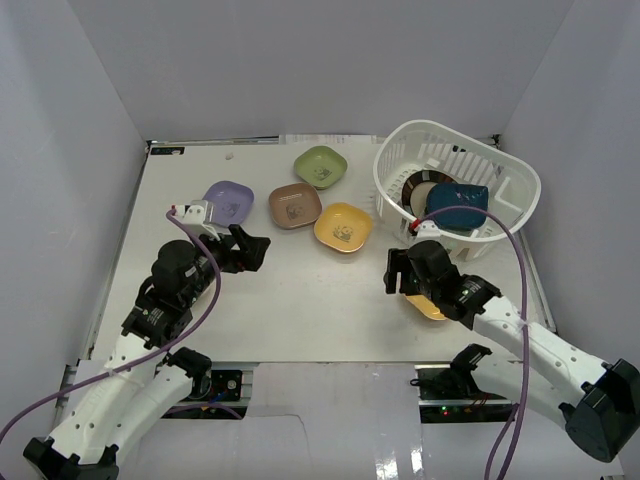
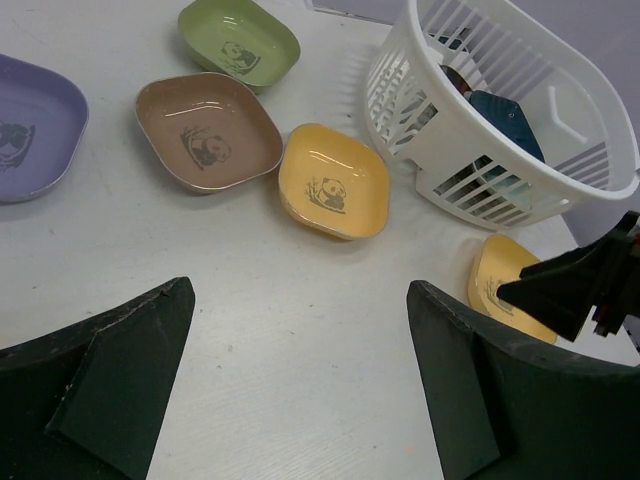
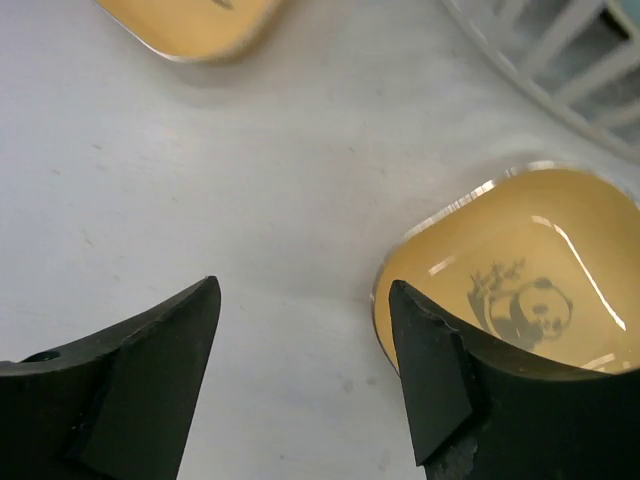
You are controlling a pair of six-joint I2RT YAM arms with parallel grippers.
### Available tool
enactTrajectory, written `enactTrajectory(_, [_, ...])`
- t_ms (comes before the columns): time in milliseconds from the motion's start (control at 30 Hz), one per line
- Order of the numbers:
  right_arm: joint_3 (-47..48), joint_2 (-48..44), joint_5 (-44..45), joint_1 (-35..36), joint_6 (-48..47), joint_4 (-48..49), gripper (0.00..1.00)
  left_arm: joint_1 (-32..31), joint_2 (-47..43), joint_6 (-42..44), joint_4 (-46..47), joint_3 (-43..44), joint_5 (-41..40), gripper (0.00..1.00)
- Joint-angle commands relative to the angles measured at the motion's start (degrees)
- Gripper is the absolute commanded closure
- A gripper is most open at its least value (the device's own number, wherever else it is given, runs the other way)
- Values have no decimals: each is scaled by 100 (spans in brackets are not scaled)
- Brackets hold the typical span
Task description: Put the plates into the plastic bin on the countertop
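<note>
Top external view: the bin [image 1: 390, 180] stands at the upper right of the frame on the countertop [image 1: 300, 300]. It already carries the round plate [image 1: 418, 185] and the teal tray [image 1: 457, 203], both leaning on edge inside it. Four dishes lie flat and right way up in a cluster at upper centre: lavender dish [image 1: 228, 203], brown dish [image 1: 294, 205], green dish [image 1: 321, 166] and yellow dish [image 1: 343, 226]. None of them is in the bin yet. The orange dish [image 1: 430, 308] lies just below the bin at right of centre, largely covered by the right arm. Being nearest the bin, it is judged the piece to grasp next. Right wrist view: the right gripper [image 3: 300, 370] has its jaws parted, with only bare countertop between them, and it grasps nothing. The finger on the right of that frame sits at the orange dish's left rim, though contact cannot be confirmed. In my judgement the rim must lie between the fingers before closing. Left wrist view: the left gripper [image 2: 300, 300] is spread wide and empty. It is held over bare countertop and faces the cluster, apparently waiting.
</note>
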Motion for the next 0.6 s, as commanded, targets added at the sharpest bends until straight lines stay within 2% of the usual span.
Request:
enactTrajectory(0, [-212, -183, 724, 88, 499, -643, 24, -35, -9, -21, 7, -17, 93, 2])
enactTrajectory(233, [-388, 519, 611, 97, 482, -645, 24, -53, -35, 14, -2, -17, 286, 2])
enactTrajectory(400, [-634, 950, 513, 167, 491, -311, 25, -62, -44, 41, -2, -26, 295, 2])
enactTrajectory(533, [-652, 1057, 600, 263, 517, -196, 45, -53, -44, 32, -2, -35, 304, 2])
enactTrajectory(567, [-626, 1057, 627, 359, 544, -196, 57, -53, -44, 32, -2, -26, 330, 2])
